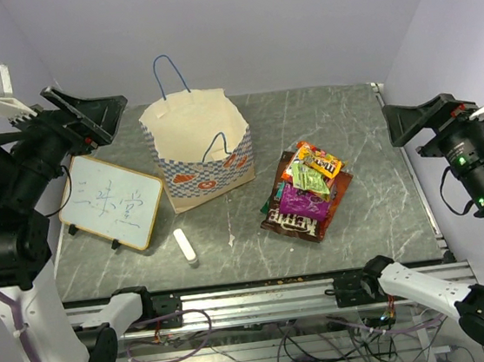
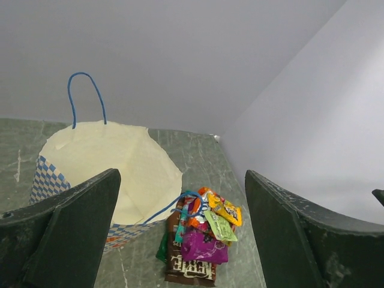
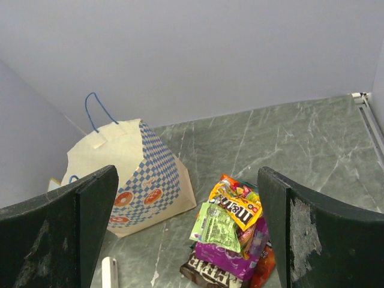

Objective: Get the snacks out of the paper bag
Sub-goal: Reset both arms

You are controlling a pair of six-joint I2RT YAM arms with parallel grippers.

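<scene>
- Top view: the paper bag (image 1: 196, 147) stands open-mouthed on the surface (image 1: 367, 123). The snacks (image 1: 306, 193) lie piled just beside it, on its right. The left claw (image 1: 90, 115) and right claw (image 1: 423, 117) hang spread wide, holding nothing, well apart from both.
- Left wrist view: the bag's interior shows only cream paper. Its near bottom corner is hidden, so check it before closing the step.
- Right wrist view: if a packet is inside, enter the mouth from above, clear of the blue cord handles (image 3: 92, 95).
</scene>
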